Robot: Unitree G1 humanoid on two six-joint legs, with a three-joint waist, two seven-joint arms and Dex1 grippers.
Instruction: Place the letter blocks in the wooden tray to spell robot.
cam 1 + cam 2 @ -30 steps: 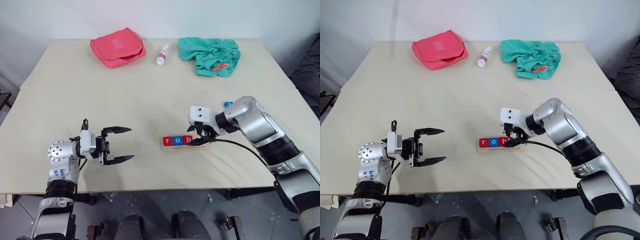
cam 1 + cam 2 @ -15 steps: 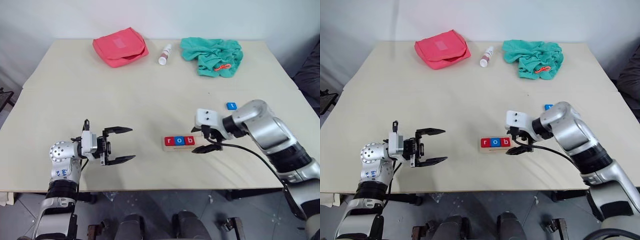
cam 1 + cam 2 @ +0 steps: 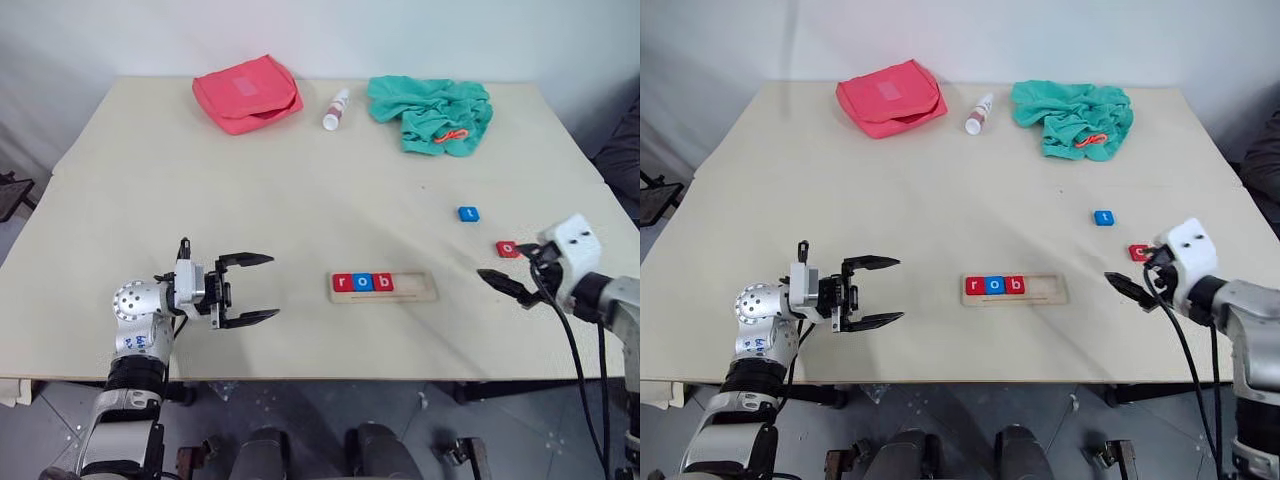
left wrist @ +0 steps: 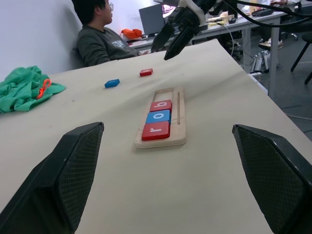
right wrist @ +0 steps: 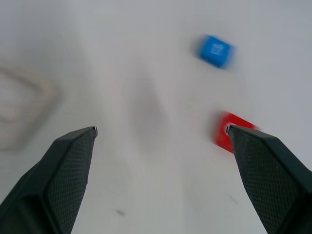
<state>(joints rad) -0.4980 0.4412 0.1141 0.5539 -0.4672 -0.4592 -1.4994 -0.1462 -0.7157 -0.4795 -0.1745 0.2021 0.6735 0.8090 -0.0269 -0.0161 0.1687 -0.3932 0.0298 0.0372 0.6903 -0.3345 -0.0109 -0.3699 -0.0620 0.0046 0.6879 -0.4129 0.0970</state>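
Note:
The wooden tray (image 3: 415, 288) lies near the table's front middle. Its left part holds a red r (image 3: 342, 283), a blue o (image 3: 362, 283) and a red b (image 3: 381, 283). A blue t block (image 3: 468, 213) and a red o block (image 3: 507, 248) lie loose on the table to the tray's right. My right gripper (image 3: 506, 270) hovers open just in front of the red o block (image 5: 231, 132), nothing between its fingers. Off to the tray's left, my left gripper (image 3: 273, 286) is open and empty, pointing toward the tray (image 4: 179, 109).
A red pouch (image 3: 247, 92), a white bottle (image 3: 335, 108) and a crumpled green cloth (image 3: 435, 112) lie along the table's far edge. In the left wrist view a person (image 4: 100, 39) sits beyond the table's right side.
My right gripper let go of the b block in the tray, opened, and swung right to the loose red o block. The left gripper stayed in place.

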